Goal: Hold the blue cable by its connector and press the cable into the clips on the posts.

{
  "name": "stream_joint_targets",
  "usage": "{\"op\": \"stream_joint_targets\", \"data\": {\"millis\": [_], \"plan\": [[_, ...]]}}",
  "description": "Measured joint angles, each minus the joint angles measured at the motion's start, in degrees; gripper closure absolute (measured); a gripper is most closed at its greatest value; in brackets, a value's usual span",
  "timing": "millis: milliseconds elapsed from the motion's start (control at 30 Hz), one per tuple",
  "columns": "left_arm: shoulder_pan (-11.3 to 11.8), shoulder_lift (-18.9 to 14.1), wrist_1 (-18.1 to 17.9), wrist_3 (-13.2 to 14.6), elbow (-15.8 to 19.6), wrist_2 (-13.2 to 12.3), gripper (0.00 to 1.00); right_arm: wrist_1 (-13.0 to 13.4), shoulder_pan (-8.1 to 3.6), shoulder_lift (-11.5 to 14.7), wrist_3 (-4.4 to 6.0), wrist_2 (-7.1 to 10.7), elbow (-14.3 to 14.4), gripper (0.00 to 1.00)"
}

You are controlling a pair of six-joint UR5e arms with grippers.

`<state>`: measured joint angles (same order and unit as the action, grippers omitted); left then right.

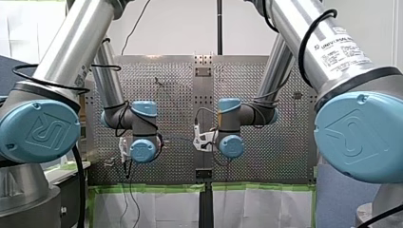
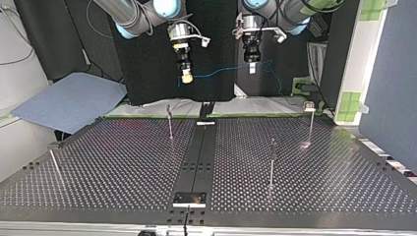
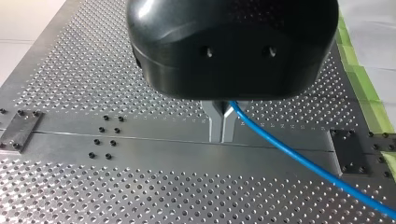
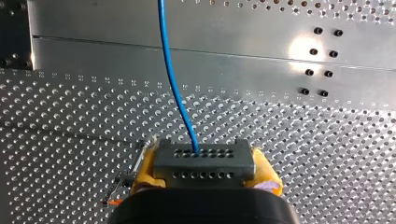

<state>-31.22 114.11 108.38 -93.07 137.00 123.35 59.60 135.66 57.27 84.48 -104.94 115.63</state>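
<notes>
Grasping looks done, clipping not begun: my right gripper (image 2: 187, 77) clamps the connector (image 4: 204, 159), my left gripper (image 3: 222, 134) pinches the cable (image 3: 261, 127), strung across the top view's upper middle, well above the posts (image 2: 272, 162).

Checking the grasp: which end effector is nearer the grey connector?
Right. My right end effector grips the connector itself; my left end effector pinches the cable further along, apart from the connector.
</notes>
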Motion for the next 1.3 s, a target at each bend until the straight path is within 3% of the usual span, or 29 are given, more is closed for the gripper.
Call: {"op": "stream_joint_targets", "data": {"millis": [333, 433, 600, 700, 1000, 1300], "plan": [[0.0, 0.0, 0.0, 0.0, 0.0, 0.0, 1.0, 0.0, 0.0, 0.0, 0.0, 0.0, 0.0, 1.0], [0.0, 0.0, 0.0, 0.0, 0.0, 0.0, 1.0, -0.42, -0.29, -0.44, -0.44, -0.44, -0.31, 1.0], [0.0, 0.0, 0.0, 0.0, 0.0, 0.0, 1.0, -2.78, -0.58, -2.77, -2.23, -2.23, -0.66, 1.0], [0.0, 0.0, 0.0, 0.0, 0.0, 0.0, 1.0, -4.56, -0.6, -4.56, -2.59, -2.59, -0.69, 1.0], [0.0, 0.0, 0.0, 0.0, 0.0, 0.0, 1.0, -9.48, -0.62, -6.12, -2.72, -2.73, -0.7, 1.0], [0.0, 0.0, 0.0, 0.0, 0.0, 0.0, 1.0, -10.7, -0.67, -5.82, -2.73, -3.08, -0.55, 1.0]]}}
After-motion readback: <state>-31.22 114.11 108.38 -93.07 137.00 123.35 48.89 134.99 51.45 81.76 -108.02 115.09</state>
